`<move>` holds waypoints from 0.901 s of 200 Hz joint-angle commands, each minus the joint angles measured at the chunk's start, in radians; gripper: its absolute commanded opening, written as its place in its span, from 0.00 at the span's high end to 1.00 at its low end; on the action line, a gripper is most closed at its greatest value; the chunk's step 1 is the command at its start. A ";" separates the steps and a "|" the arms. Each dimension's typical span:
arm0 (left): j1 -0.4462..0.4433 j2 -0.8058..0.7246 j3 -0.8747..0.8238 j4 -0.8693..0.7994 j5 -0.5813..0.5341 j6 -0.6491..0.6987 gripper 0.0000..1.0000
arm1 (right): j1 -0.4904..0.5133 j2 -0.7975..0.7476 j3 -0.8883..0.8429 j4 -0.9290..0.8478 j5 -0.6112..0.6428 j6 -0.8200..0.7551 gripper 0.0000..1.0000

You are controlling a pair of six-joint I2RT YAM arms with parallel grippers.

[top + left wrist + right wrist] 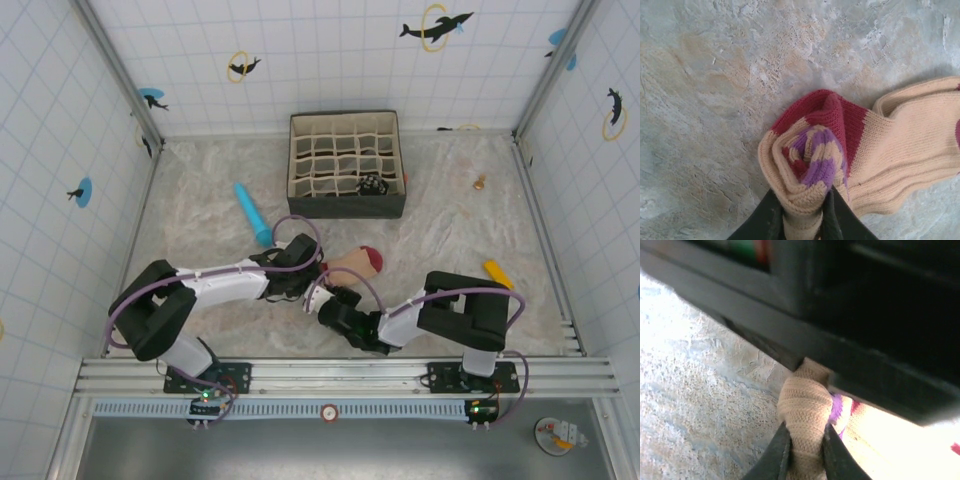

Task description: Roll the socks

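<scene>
left gripper (802, 222) jaws pinch the rolled cuff of the peach sock (905, 145) — its leg trails away beyond their tips; right gripper (805, 455) jaws squeeze a peach fold between them.

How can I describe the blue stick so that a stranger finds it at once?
Start at the dark box with many compartments at the back of the table. Just off its front left corner lies a thin blue stick, at a slant. It is the only bright blue thing on the table, unlike the peach sock nearby.
</scene>
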 commanded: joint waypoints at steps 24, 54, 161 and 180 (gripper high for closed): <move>0.008 0.004 -0.004 -0.116 -0.002 -0.009 0.41 | -0.037 0.018 -0.033 -0.074 -0.103 0.055 1.00; 0.009 -0.013 0.025 -0.193 -0.060 -0.014 0.30 | -0.068 -0.004 -0.048 -0.077 -0.187 0.092 1.00; 0.056 -0.200 -0.033 -0.201 -0.105 0.005 0.28 | -0.253 -0.058 -0.081 -0.106 -0.620 0.287 1.00; 0.059 -0.228 -0.061 -0.170 -0.101 0.003 0.29 | -0.294 -0.050 -0.071 -0.124 -0.696 0.319 1.00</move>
